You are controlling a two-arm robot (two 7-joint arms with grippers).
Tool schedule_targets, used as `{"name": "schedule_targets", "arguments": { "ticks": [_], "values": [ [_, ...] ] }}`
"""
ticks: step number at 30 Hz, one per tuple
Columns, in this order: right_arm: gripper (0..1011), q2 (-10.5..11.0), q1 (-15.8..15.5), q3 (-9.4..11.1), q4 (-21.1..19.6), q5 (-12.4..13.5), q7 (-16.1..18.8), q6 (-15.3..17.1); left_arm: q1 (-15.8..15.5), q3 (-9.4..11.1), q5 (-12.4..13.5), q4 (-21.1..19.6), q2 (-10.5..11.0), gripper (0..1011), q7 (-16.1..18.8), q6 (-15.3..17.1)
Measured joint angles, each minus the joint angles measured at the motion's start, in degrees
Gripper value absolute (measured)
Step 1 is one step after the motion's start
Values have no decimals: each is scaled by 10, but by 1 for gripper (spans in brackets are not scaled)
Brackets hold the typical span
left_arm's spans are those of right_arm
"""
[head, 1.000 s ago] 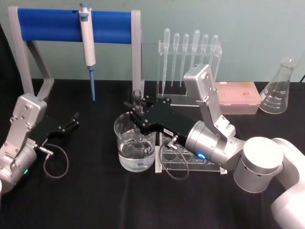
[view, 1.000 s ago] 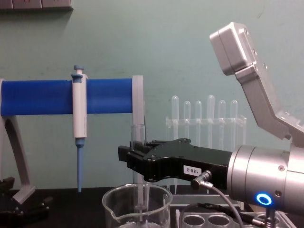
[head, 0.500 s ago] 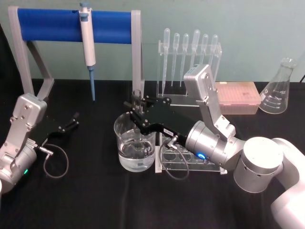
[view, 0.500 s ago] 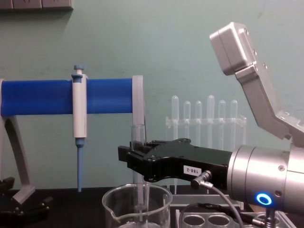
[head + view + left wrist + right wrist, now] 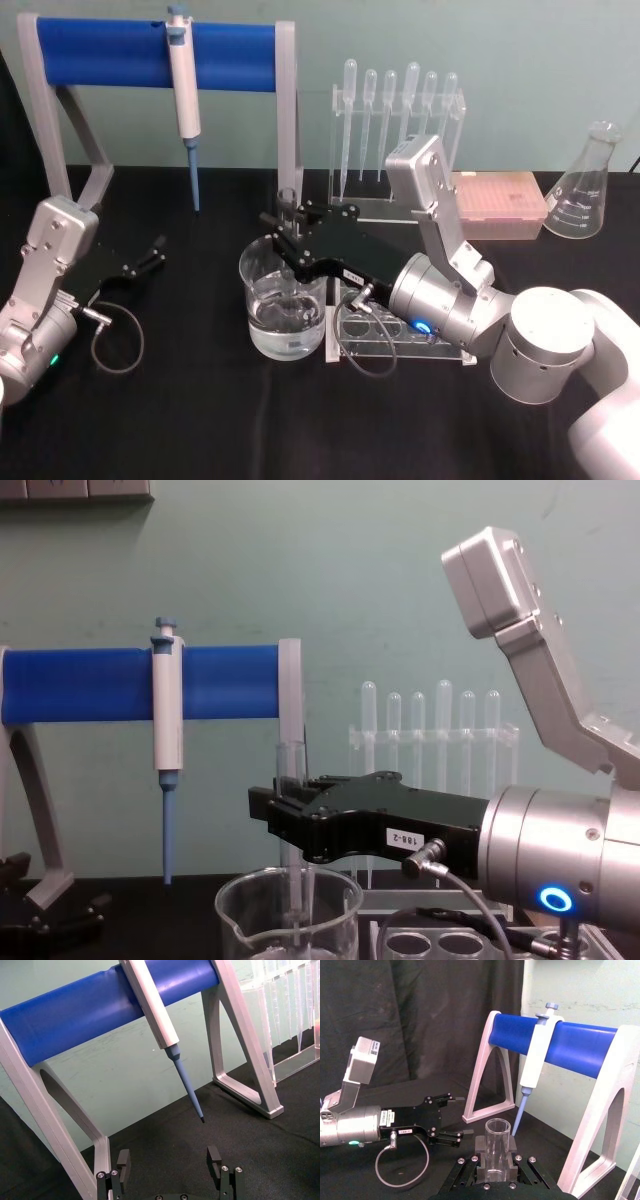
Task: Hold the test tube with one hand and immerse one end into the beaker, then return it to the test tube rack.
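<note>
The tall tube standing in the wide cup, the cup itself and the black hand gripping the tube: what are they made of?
The long clear test tube looks like glossy glass: see-through and thin-walled. The wide clear beaker looks the same, with liquid showing through its wall; clear plastic is possible. The right black hand looks like matt metal or hard plastic, with screws.

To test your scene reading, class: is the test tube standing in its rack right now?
No: the right gripper holds the test tube upright with its lower end down inside the beaker, beside the rack.
</note>
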Motion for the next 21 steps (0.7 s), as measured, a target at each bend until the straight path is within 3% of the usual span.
{"name": "schedule_targets", "arguments": {
  "ticks": [21],
  "values": [
    [226, 0, 0, 0, 0, 0, 0, 0, 0, 0, 0, 0, 0, 1000, 0, 0]
  ]
}}
